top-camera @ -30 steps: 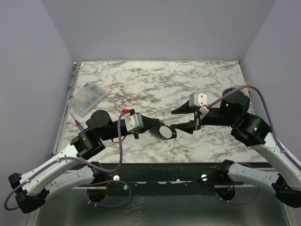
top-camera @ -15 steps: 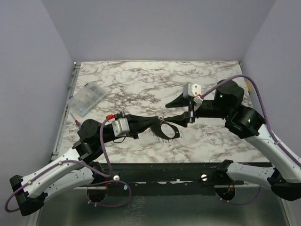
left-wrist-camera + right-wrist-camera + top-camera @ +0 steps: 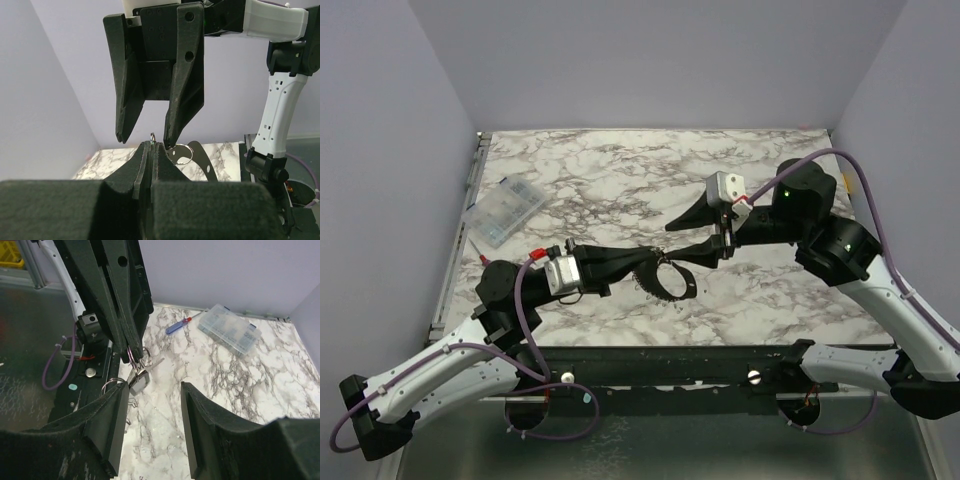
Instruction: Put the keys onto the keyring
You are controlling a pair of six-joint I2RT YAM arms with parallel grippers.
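No text, label, brand, number or sign is legible in any view.

The desk (image 3: 620, 165) is white marble veined in grey and brown. The left gripper (image 3: 151, 148) and right gripper (image 3: 144, 141) are both matte black. The keyring (image 3: 206, 161) is dull grey. The screwdriver (image 3: 177, 326) has a blue handle with a red end, and the storage box (image 3: 230, 330) is clear.
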